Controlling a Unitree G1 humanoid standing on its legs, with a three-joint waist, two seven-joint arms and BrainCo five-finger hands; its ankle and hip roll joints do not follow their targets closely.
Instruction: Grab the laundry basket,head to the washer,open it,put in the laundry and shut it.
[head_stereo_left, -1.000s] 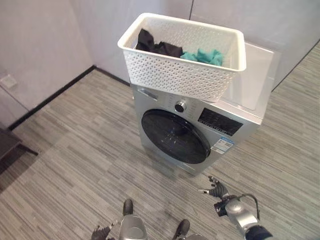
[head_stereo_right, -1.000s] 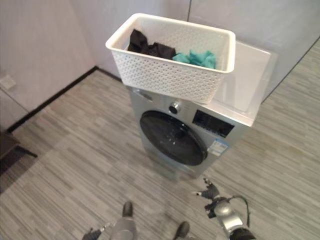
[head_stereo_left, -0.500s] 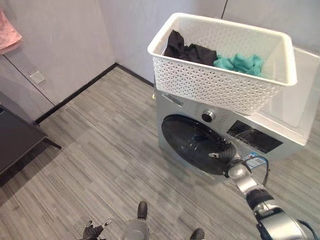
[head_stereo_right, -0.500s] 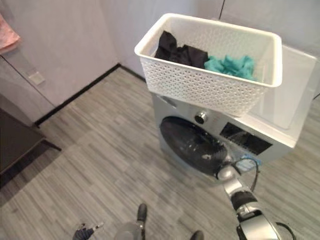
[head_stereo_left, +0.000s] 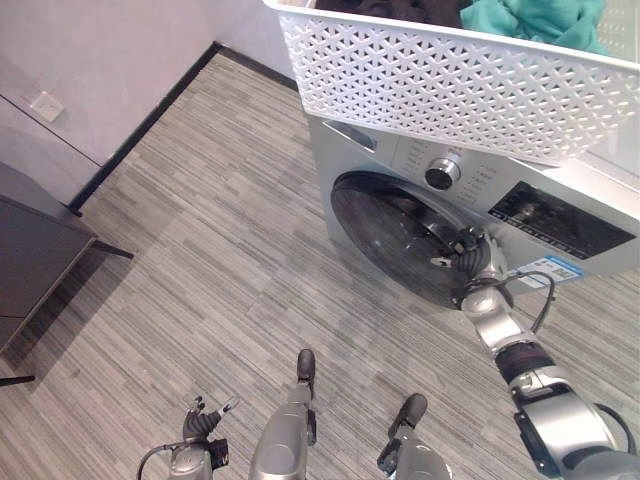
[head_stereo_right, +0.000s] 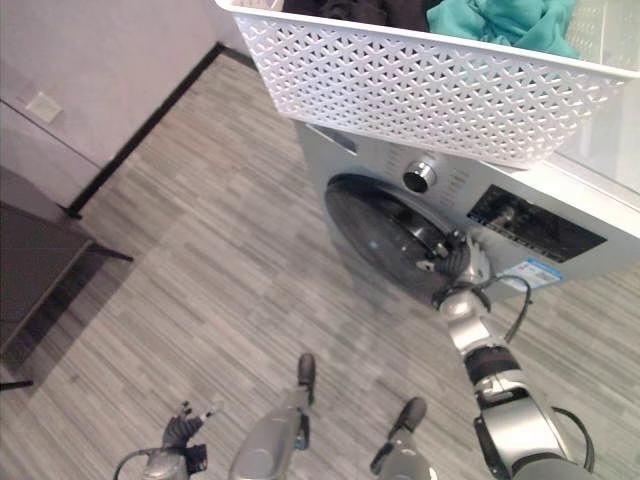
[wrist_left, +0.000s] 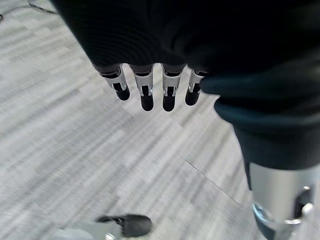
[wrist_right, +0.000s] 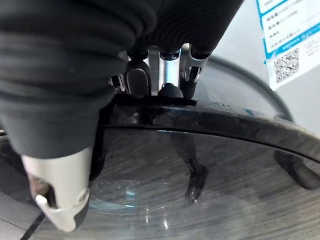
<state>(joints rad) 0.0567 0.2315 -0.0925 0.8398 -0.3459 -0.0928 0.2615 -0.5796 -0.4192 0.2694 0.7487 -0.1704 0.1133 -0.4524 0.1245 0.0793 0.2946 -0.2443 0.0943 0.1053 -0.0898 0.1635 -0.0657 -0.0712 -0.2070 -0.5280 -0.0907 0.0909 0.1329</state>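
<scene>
A silver front-loading washer (head_stereo_left: 400, 160) stands ahead with its dark round door (head_stereo_left: 395, 235) slightly ajar. On top sits the white perforated laundry basket (head_stereo_left: 440, 80), holding black clothes (head_stereo_right: 340, 8) and teal clothes (head_stereo_left: 540, 20). My right hand (head_stereo_left: 470, 255) is at the door's right edge. In the right wrist view its fingers (wrist_right: 170, 90) curl onto the rim of the door glass (wrist_right: 190, 150). My left hand (head_stereo_left: 200, 425) hangs low over the floor at the lower left, its fingers (wrist_left: 145, 90) relaxed and holding nothing.
A dark low piece of furniture (head_stereo_left: 30, 270) stands at the left by the wall. The wall's black baseboard (head_stereo_left: 140, 125) runs back toward the washer, with a socket (head_stereo_left: 45, 103) above it. Grey wood-look floor (head_stereo_left: 220, 270) lies in front of the washer.
My right hand moved across to the door's right edge and stays there. The camera has moved closer and lower, so the washer fills more of the view.
</scene>
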